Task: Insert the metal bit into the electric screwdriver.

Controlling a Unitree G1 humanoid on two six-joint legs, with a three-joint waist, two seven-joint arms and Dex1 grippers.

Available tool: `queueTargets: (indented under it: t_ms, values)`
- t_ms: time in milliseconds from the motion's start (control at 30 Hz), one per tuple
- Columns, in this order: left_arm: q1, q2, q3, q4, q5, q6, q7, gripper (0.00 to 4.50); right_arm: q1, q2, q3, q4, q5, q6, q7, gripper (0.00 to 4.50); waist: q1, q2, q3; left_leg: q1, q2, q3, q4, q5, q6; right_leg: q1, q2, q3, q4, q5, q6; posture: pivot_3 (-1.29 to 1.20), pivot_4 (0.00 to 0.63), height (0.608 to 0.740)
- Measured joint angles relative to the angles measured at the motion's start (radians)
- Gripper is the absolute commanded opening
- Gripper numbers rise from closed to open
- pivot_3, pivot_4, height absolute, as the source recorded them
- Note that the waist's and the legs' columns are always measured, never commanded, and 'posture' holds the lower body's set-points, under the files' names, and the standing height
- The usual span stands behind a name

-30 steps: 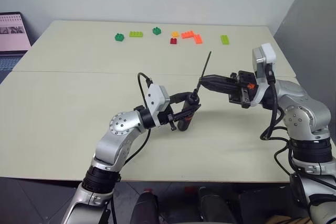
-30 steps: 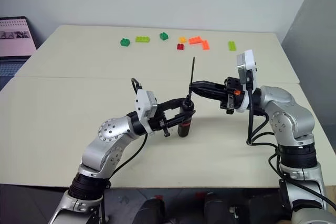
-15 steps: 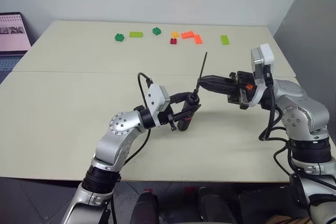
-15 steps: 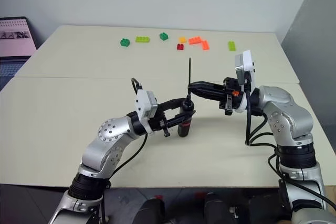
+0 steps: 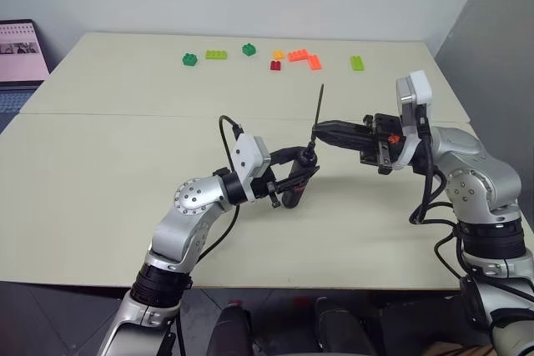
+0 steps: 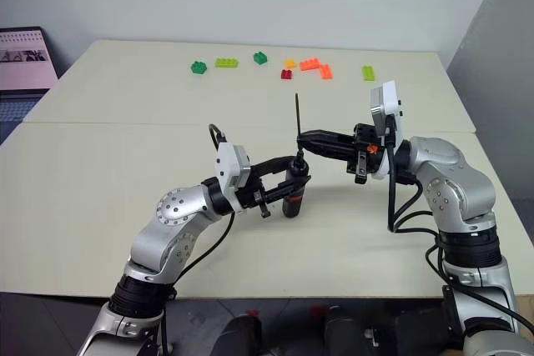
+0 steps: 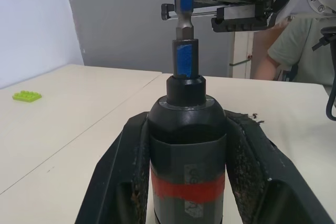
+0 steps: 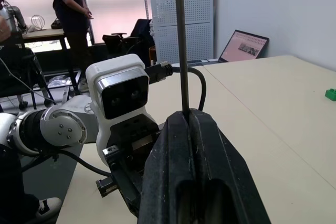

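L gripper [image 5: 302,171] clamped on screwdriver [image 7: 186,150], upright above table [image 5: 100,172]. R gripper [image 5: 317,132] pinches bit [image 5: 318,106], near-vertical; lower end at screwdriver's tip.

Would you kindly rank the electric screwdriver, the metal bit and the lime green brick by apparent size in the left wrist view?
1. Electric screwdriver, though it is nearest the camera.
2. Metal bit.
3. Lime green brick, farther off, so its true size is unsure.

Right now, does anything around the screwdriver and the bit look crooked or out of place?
Nothing stands out. The left pincer holds the electric screwdriver upright, the right pincer grips the metal bit nearly in line above its tip.
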Motion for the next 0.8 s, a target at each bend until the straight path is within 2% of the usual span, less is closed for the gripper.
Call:
queueTargets:
  t_ms: [800]
  values:
    - [0.001, -0.001, -0.005, 0.003, 0.021, -0.005, 0.001, 1.64, 0.034, -0.037, 0.0, -0.062, 0.007, 0.052, -0.047, 0.0, -0.002, 0.0, -0.001, 0.008, 0.0, 0.0, -0.001, 0.0, 0.0, 0.007, 0.0, 0.001, -0.001, -0.004, 0.003, 0.0, 0.15, 0.74]
